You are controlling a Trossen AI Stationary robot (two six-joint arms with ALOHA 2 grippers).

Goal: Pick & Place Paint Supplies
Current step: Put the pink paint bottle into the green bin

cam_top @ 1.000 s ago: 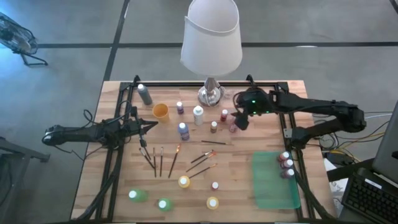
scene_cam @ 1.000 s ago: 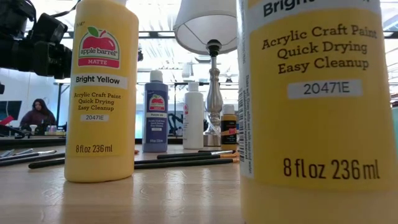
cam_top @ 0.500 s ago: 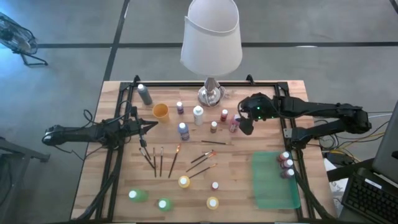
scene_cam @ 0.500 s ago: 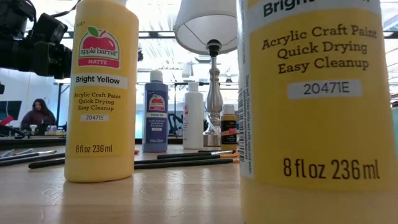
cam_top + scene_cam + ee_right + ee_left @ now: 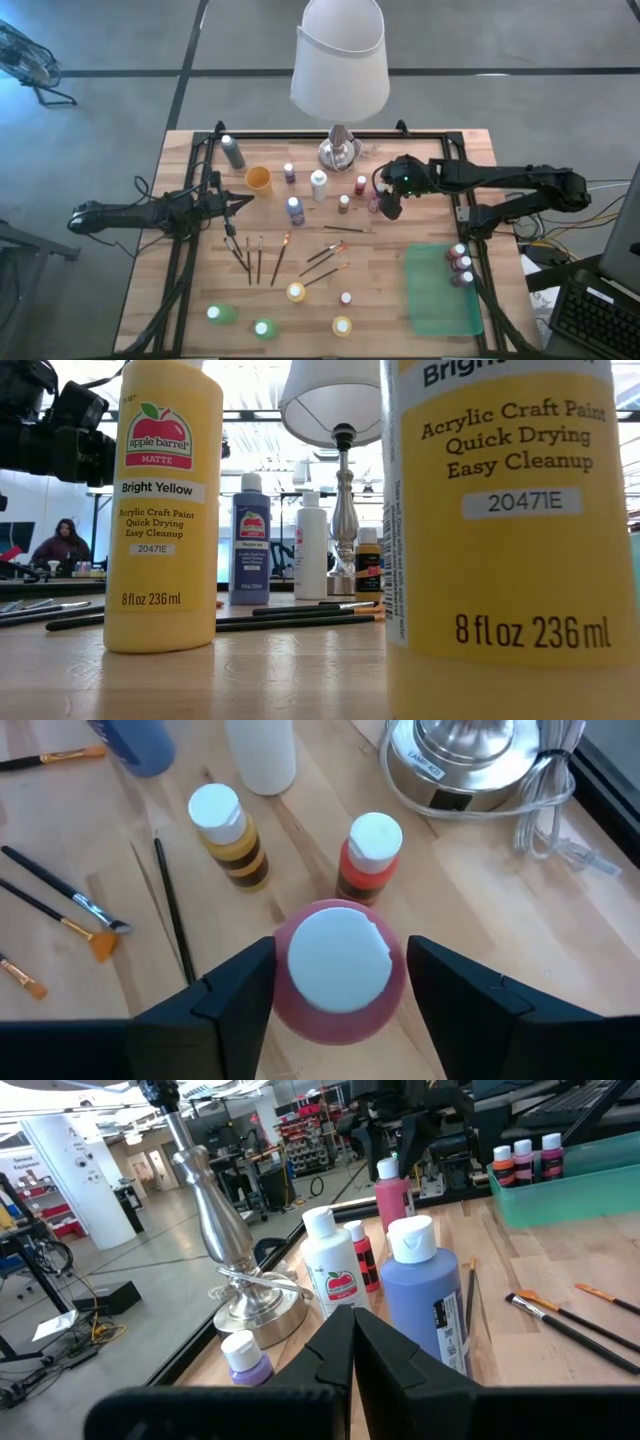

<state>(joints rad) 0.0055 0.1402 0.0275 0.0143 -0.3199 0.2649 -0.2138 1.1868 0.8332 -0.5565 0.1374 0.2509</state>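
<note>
Right gripper point(image 5: 338, 982) stood over the pink bottle point(image 5: 338, 970), its two fingers point(image 5: 235, 990) spread on either side of the white cap, and whether they touched the bottle could not be told. Only the right wrist view showed this gap clearly; from the high view the gripper point(image 5: 389, 203) covered most of the bottle, which stood near the lamp base point(image 5: 339, 152) on the right part of the table point(image 5: 190, 290). The wrist view showed also a red bottle point(image 5: 370, 855) and a brown-yellow bottle point(image 5: 228, 832) just behind the pink one, and a thin dark brush point(image 5: 172, 905) lying beside it. The low view showed two big yellow bottles point(image 5: 165, 510) close to the camera, with the brown-yellow bottle, other bottles, brushes and the lamp behind them. The left gripper point(image 5: 233, 205) waited at the left side of the table, fingers closed, holding nothing. Three bottles point(image 5: 461, 264) stood already in the green tray point(image 5: 435, 300).
</note>
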